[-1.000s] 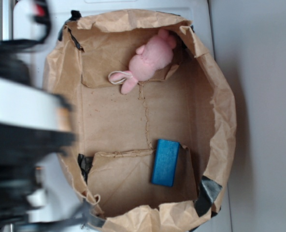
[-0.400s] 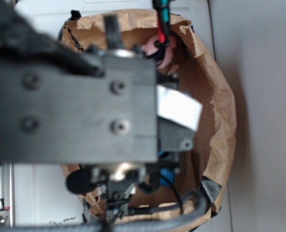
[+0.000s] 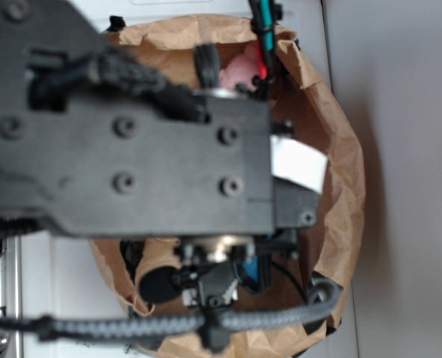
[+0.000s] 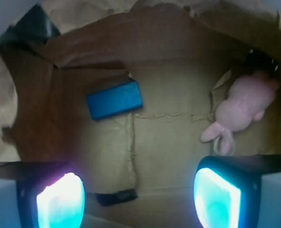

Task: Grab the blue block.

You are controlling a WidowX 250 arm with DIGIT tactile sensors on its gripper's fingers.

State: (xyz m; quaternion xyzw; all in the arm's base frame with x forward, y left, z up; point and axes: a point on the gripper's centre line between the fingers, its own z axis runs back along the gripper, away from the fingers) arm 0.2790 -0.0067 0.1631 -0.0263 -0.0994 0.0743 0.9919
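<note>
The gripper (image 4: 138,194) is hanging above the open paper bag (image 4: 145,28) with its two fingers (image 4: 60,199) spread wide and nothing between them, a stance that looks meant to leave room for straddling a target once the arm drops. The blue block (image 4: 115,99) is lying flat on the bag's floor toward the far side, well apart from the fingers and off to the left of their midline, so the arm is likely needing to shift that way before descending. The pink plush bunny (image 4: 242,109) is resting against the right wall, well clear of the block. In the exterior view the arm (image 3: 131,156) is covering most of the bag, leaving only a sliver of blue showing
</note>
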